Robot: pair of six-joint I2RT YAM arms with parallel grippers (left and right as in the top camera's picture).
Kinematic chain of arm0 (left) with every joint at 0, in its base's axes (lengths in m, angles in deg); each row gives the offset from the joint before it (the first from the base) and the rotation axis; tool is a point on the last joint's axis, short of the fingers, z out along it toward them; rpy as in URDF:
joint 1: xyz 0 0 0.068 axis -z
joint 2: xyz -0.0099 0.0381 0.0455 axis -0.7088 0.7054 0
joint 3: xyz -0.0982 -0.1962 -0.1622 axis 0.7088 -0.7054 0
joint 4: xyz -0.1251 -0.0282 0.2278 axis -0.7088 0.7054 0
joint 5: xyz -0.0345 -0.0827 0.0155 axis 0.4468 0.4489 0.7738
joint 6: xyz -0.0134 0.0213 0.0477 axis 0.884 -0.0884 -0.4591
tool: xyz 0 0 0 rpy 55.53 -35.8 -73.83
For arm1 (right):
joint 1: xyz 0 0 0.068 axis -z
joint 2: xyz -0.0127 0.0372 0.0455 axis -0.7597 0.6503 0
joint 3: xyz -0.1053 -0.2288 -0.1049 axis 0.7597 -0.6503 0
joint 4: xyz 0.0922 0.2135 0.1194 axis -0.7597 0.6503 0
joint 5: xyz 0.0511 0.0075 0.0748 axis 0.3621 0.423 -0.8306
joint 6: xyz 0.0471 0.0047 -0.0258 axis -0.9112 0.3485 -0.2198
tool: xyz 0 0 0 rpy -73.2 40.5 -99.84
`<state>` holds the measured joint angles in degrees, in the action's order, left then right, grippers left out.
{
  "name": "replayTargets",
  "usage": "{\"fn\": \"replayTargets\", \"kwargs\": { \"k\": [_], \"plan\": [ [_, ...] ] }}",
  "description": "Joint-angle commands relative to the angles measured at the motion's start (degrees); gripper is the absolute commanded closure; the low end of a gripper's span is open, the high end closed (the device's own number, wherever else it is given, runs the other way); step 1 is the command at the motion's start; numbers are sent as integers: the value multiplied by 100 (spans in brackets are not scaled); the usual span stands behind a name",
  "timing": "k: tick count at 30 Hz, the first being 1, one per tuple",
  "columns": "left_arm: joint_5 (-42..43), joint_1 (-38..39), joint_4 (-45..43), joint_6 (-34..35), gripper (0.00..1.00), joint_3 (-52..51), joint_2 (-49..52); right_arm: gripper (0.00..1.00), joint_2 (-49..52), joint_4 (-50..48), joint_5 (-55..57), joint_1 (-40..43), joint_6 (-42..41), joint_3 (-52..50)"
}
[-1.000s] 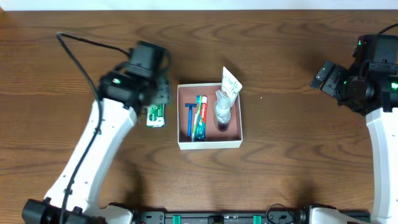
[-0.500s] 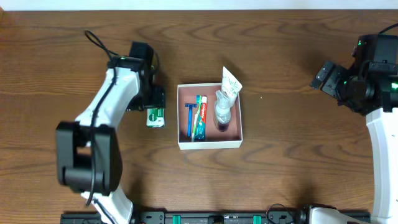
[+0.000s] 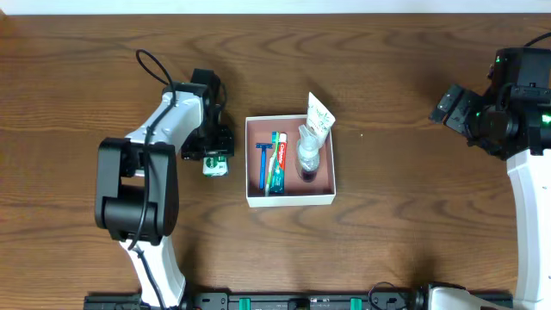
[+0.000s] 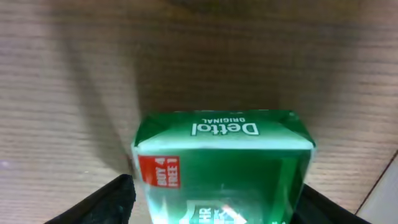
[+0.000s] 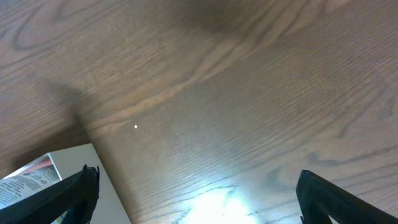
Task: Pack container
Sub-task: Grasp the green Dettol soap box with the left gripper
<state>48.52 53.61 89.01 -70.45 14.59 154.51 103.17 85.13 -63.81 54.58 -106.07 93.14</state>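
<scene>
Left gripper [image 4: 217, 202] hangs low over a green Dettol soap box [image 4: 221, 168], its 2 fingers [image 4: 106, 202] spread wide with the box between them and close to its long sides; the left wrist view does not show whether they actually press on it. The soap box lies flat on the dark wooden table [image 3: 405, 241], just beside the container [image 3: 290, 201] at its 9 o'clock, with a narrow strip of bare wood between the 2. The container sits near the table's middle, its white walls square to the table edges. On its reddish-brown floor lie a blue razor [image 3: 263, 164] and a toothpaste tube [image 3: 277, 168] side by side, with a clear bottle [image 3: 307, 155] toward 3 o'clock. A white sachet [image 3: 318, 114] leans over the rim at about 1 o'clock. Open wood runs all round the container, widest toward 3 o'clock. A pale strip borders the table at 12 o'clock and a black rail [image 3: 301, 301] at 6 o'clock. The right gripper [image 5: 196, 186] is well apart from the container at about 2 o'clock, its fingers wide apart with nothing between them. Bare wood lies beneath it, and a white corner of the container shows at 8 o'clock in its wrist view.
</scene>
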Motion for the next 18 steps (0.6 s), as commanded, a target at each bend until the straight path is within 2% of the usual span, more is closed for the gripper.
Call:
{"fn": "replayTargets", "kwargs": {
  "k": [1,4,9,18],
  "plan": [
    [61,0,-35,44,32,-28,42,1,-2,2,4,46,9,9],
    [61,0,-149,42,35,-37,44,1,-2,2,2,46,9,9],
    [63,0,-131,68,51,-37,42,1,-2,2,4,46,9,9],
    [68,4,553,260,59,269,-398,1,-2,2,2,46,9,9]
  ]
}}
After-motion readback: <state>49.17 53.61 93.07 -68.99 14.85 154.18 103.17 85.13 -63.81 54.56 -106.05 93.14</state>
